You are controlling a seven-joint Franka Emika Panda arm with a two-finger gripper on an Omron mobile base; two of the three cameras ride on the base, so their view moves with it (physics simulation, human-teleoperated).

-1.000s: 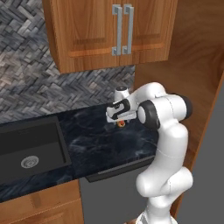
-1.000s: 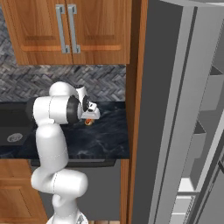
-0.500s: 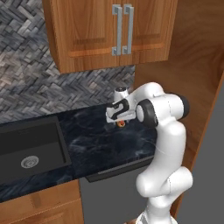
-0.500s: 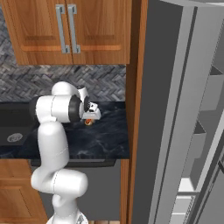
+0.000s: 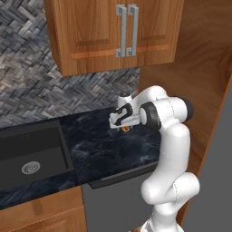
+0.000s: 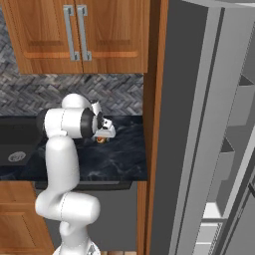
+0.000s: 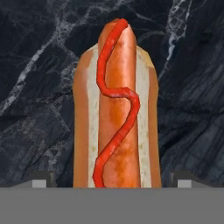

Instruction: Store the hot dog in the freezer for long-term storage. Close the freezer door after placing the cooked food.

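I am at the picking step: my gripper hangs low over the dark marble counter, just above the hot dog, and its fingers are spread wide with nothing between them yet. In the hand view the hot dog lies straight along my line of sight, a red sausage with a wavy line of ketchup in a tan bun, and my two finger tips stand on either side of its near end, apart from the bun. On the counter it is near the right end, far from the sink at the left. The freezer is to the right of the counter, behind the wooden side panel, and its door is standing open. I judge the next move is to go down a little more so the fingers come beside the bun, then close gently, because the bun looks soft, and only after this lift and carry it right to a shelf
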